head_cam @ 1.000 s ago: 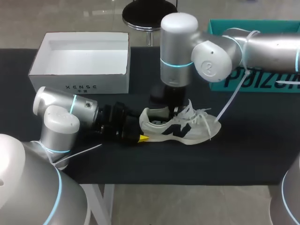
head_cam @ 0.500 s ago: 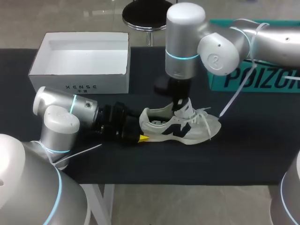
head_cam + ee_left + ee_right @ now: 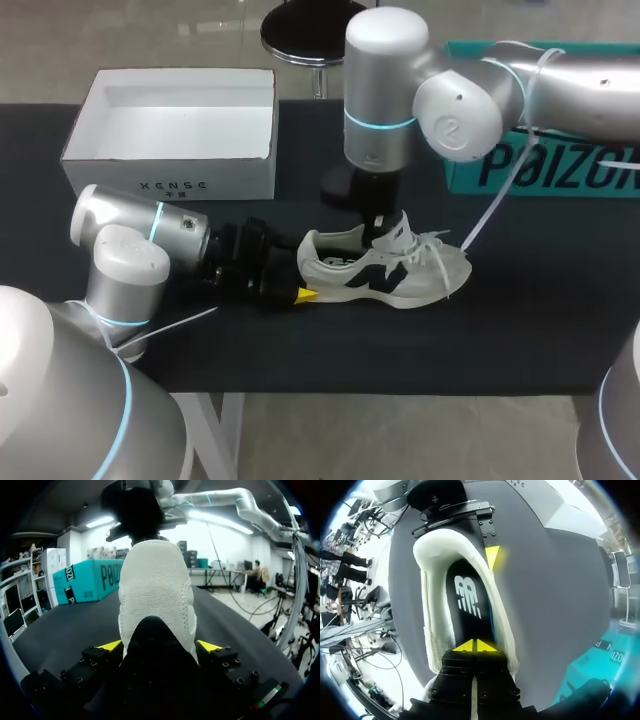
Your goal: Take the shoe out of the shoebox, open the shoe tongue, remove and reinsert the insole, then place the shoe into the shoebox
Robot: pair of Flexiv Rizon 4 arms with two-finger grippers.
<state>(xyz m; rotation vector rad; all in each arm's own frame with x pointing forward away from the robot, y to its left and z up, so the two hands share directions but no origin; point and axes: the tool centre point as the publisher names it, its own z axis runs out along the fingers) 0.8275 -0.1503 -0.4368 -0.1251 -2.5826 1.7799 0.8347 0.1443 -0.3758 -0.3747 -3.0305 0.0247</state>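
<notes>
We noted the off-white mesh sneaker [image 3: 385, 270] at centre frame on the black tabletop [image 3: 520, 300]. Left fingers [image 3: 111, 645] clamped its padded heel; right fingers [image 3: 465, 645] were pinched together over the black insole [image 3: 467, 597]. We judged it light and soft-sided; the heel grips firmest.

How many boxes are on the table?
2. One white open box sits at the back left; one teal box is at the back right, partly hidden behind the right arm.

A black table [image 3: 75, 630] lies under our left gripper [image 3: 160, 645]. On it we see a teal box [image 3: 87, 582], standing well ahead of this gripper and off to its side.
</notes>
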